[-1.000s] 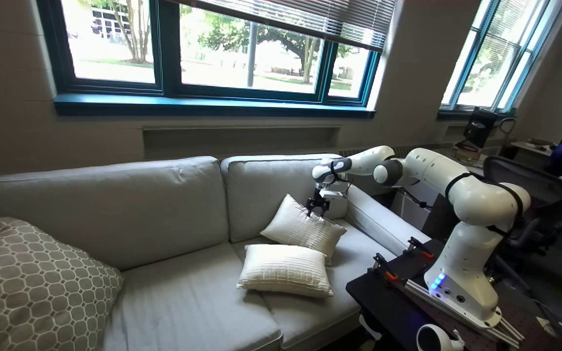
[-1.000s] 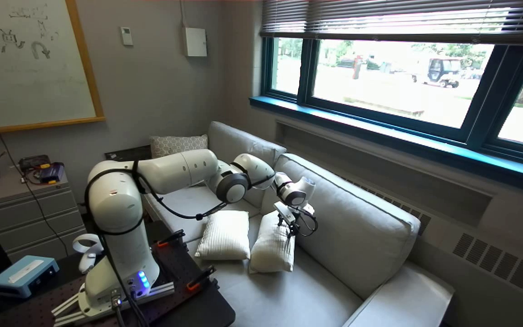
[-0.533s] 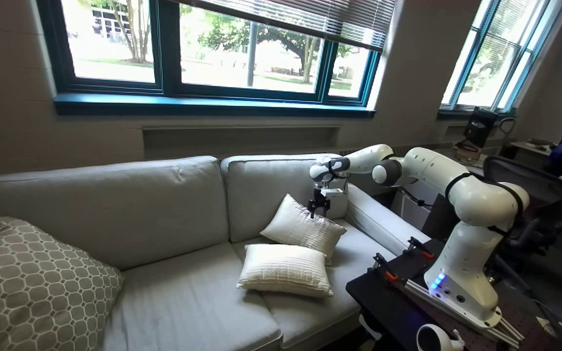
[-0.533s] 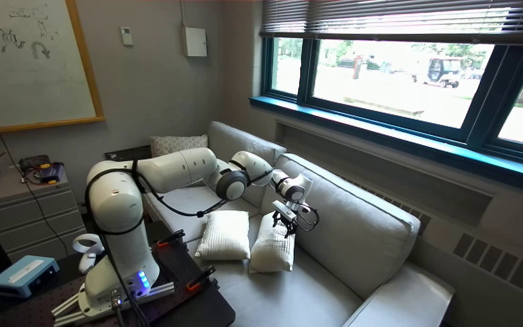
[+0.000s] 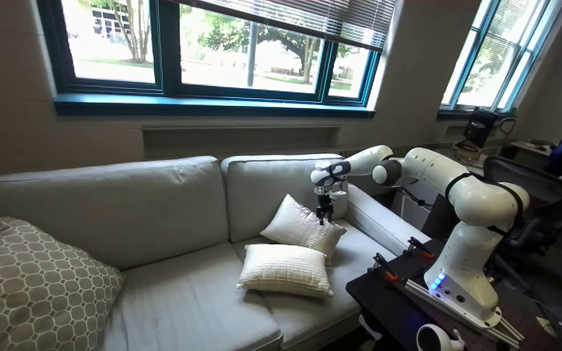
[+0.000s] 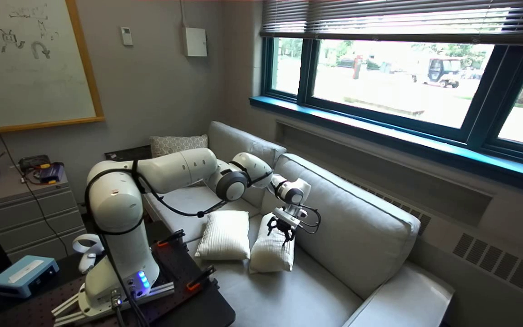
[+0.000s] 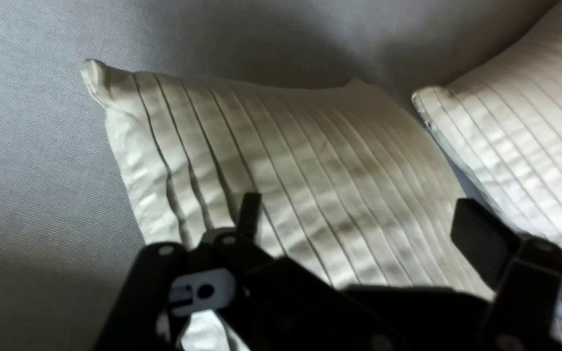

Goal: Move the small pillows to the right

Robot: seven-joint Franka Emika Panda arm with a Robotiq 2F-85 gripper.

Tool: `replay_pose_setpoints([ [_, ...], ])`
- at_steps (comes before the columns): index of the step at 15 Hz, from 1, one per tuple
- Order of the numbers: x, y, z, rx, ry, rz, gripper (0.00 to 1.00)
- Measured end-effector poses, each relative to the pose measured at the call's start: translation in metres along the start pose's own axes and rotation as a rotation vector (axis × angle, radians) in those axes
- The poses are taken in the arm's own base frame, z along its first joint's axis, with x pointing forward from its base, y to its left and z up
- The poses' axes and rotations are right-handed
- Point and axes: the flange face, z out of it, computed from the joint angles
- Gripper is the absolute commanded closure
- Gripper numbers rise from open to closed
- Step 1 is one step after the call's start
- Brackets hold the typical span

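Claw [image 7: 359,229] spread over 1 small pillow [image 7: 305,175], presumably to straddle it; the other small pillow [image 7: 527,122] lies at 2 o'clock in wrist view.

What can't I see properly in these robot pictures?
In the wrist view: much of the lower part of one small pillow, hidden by the hand.
In the wrist view: the rest of the other small pillow, cut off by the top and right edges.
In an exterior view: part of the patterned pillow, cut off by the left and bottom edges.
In both exterior views: whether the hand touches the small pillow under it; too small to tell.
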Motion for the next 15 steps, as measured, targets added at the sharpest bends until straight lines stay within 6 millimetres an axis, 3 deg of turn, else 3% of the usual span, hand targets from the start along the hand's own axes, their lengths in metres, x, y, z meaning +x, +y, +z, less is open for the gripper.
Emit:
replay_pose_setpoints([
  [8,-0.012,0.025,0.004,-0.022,-0.016,0.175,0.0],
  [15,-0.011,0.023,0.003,-0.024,-0.013,0.165,0.0],
])
